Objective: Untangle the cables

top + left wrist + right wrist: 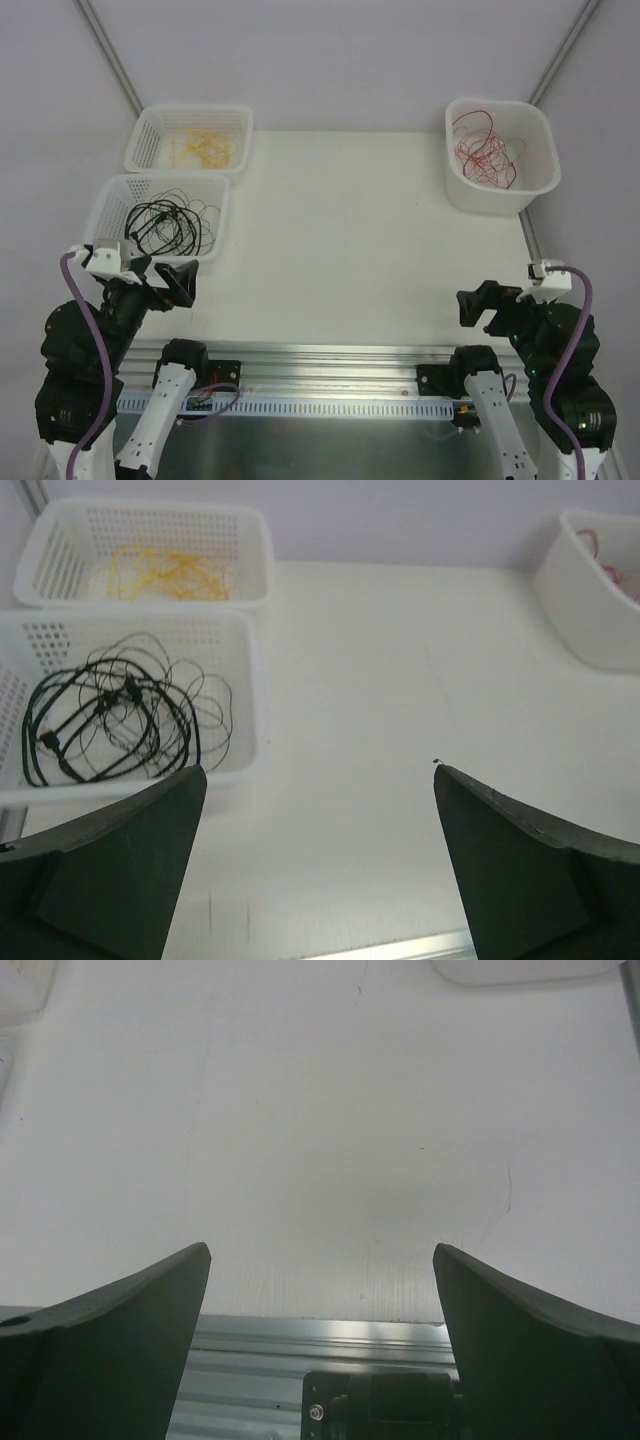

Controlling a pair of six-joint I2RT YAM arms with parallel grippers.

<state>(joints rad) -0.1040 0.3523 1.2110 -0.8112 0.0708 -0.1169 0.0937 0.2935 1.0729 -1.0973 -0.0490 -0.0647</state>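
The cables lie sorted in three containers. Yellow-orange cables [200,148] fill the back-left basket [148,125] and also show in the left wrist view [165,575]. Black cables [170,222] loop in the front-left basket [108,192] and show in the left wrist view [110,720]. Red cables [485,150] lie in the white tub [535,175] at the back right, partly seen in the left wrist view [610,565]. My left gripper [175,283] [320,780] is open and empty, just in front of the black-cable basket. My right gripper [478,303] [320,1255] is open and empty over the table's near edge.
The white table [340,230] stretches between the baskets and the tub. A metal rail [330,360] runs along the near edge, also seen in the right wrist view [330,1335]. Purple hoses [88,330] run along both arms.
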